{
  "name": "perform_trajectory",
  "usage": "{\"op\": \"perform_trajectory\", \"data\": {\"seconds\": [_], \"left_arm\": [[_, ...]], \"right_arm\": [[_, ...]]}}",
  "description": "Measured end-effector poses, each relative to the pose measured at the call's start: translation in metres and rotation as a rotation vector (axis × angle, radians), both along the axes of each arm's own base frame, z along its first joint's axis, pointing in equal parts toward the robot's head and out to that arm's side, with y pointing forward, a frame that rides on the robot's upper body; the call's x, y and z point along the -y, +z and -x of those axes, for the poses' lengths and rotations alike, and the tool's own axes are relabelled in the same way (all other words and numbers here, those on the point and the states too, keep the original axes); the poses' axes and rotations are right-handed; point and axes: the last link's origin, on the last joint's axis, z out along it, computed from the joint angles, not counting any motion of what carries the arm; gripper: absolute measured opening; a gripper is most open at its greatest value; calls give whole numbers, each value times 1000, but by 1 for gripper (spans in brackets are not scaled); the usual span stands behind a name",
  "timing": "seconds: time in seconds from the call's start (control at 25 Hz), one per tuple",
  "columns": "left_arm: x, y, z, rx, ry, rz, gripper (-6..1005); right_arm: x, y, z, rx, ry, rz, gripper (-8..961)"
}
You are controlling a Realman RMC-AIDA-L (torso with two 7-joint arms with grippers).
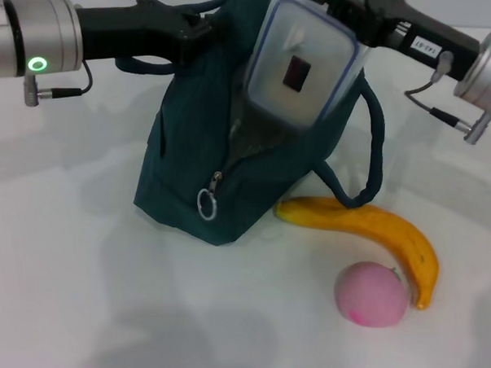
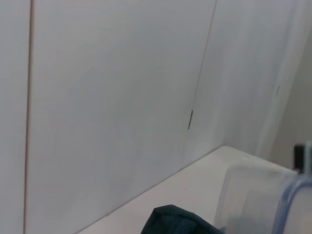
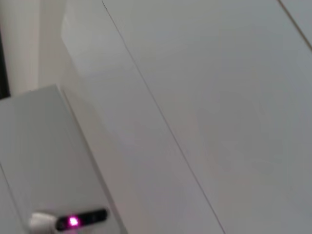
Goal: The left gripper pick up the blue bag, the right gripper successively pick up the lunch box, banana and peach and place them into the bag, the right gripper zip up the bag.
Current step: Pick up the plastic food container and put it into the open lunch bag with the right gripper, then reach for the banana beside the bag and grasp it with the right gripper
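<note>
Right gripper [image 1: 339, 10] reaching in from the right at the top of the head view, clamped on the upper end of the lunch box [image 1: 300, 60], though the fingertips themselves lie mostly past the frame edge. Held tilted, lid toward the camera, lower end sunk into the open mouth of the blue bag [image 1: 230, 163], upper end standing well clear above it. Dark sticker visible through the lid. In the left wrist view, a clear corner of the lunch box [image 2: 263, 200] just beside a fold of the blue bag [image 2: 170, 222].

Left gripper [image 1: 183, 28] coming in from the left, pinched on the bag's upper left edge at the handle loop [image 1: 145, 64], holding that side up. Bag resting on the white table [image 1: 78, 291], zipper open along the top, metal ring pull [image 1: 207, 203] hanging on the front face. Second rope handle [image 1: 369, 157] drooping down the bag's right side, its lowest bend touching the banana.

Banana [image 1: 366, 232] lying on the table just right of the bag's base, one tip against the bag, curving away from it. Peach [image 1: 372, 294] near the banana's far end, farther from the bag.

Right wrist view: only pale wall panels and a small device with a pink light [image 3: 73, 222].
</note>
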Motion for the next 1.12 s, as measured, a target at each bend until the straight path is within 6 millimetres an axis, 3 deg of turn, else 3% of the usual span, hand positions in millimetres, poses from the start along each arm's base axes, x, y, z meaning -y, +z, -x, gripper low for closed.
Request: {"op": "perform_trajectory", "data": {"seconds": [0.24, 0.48, 0.72, 0.96, 1.12], "left_arm": [[-3, -3, -3, 0, -4, 3, 44], [-3, -6, -2, 1, -3, 9, 44], [-3, -5, 0, -2, -3, 6, 44], [1, -4, 7, 3, 7, -1, 44], [5, -3, 12, -1, 5, -4, 44]], "right_arm": [[-7, -16, 1, 60, -54, 33, 97], [-5, -23, 6, 132, 0, 64, 97], [-3, -9, -1, 134, 14, 18, 128], [11, 27, -19, 126, 51, -42, 379], [31, 55, -35, 300, 35, 11, 497]]}}
